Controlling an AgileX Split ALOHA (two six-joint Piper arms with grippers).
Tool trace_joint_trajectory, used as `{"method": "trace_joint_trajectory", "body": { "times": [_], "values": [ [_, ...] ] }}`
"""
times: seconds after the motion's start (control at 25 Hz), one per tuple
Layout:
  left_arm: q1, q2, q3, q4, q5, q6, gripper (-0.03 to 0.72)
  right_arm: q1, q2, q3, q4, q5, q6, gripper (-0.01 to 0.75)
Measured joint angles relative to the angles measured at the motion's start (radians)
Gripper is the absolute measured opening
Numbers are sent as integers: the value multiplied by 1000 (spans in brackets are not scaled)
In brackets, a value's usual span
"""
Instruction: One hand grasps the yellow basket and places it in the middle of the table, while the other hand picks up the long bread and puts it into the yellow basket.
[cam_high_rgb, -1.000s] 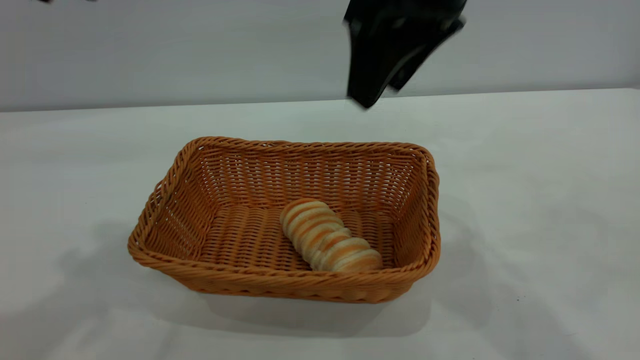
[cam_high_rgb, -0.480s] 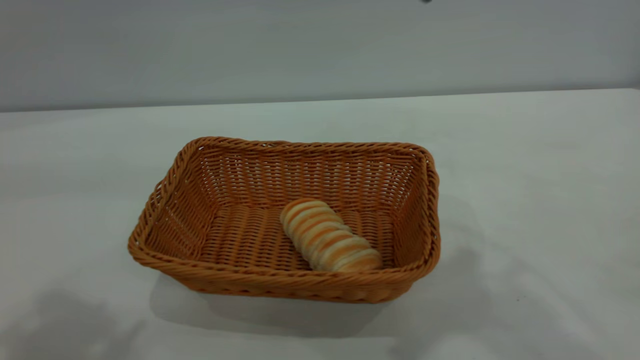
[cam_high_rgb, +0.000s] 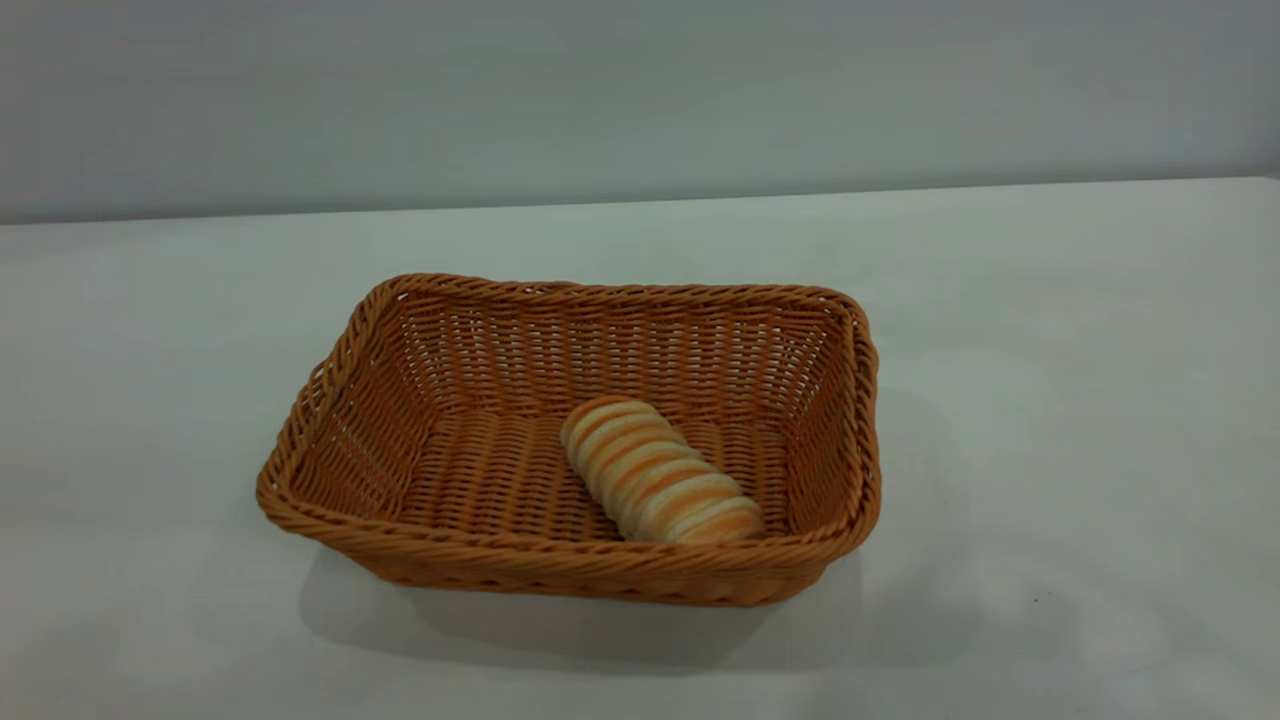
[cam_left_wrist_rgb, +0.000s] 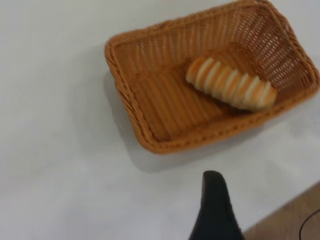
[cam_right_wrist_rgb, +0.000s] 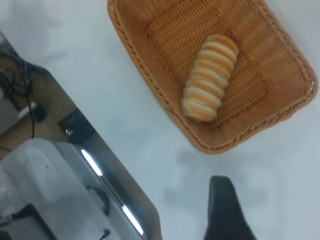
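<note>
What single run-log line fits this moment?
yellow basket: mid-table | long bread: inside basket | grippers: clear of basket | task: looks done

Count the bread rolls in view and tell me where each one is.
1. The long bread lies inside the yellow basket, on its floor toward the right end, slanting toward the front wall. None shows on the table; nothing looks hidden.

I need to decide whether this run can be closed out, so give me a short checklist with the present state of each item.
1. Long bread inside the yellow basket: ok.
2. Basket flat on the table, near the middle: ok.
3. Bread free of both grippers: ok.
4. Left gripper away from the basket: ok.
5. Right gripper away from the basket: ok.
6. Grippers open: cannot tell.
</note>
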Motion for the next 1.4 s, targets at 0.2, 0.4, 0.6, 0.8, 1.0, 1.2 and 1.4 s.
{"method": "trace_joint_trajectory", "body": {
  "times": [0.2, 0.4, 0.6, 0.8, 1.0, 1.2, 1.4],
  "values": [
    [0, -187, 62, 0, 98, -36, 572, 0, -139, 0, 0, 0, 21, 507],
    [0, -343, 80, 33, 206, -92, 572, 0, -285, 4, 0, 0, 44, 507],
    [0, -456, 100, 187, 291, -232, 572, 0, -438, 104, 0, 0, 56, 507],
    [0, -538, 111, 285, 315, -313, 572, 0, -578, 289, 0, 0, 63, 507],
    [0, -591, 146, 294, 320, -319, 572, 0, -751, 501, 0, 0, 70, 507],
    [0, -613, 165, 296, 339, -319, 572, 0, -931, 679, -5, -42, 75, 507],
    [0, -613, 165, 296, 340, -320, 572, 0, -1055, 807, -56, -61, 102, 507]
  ]
}}
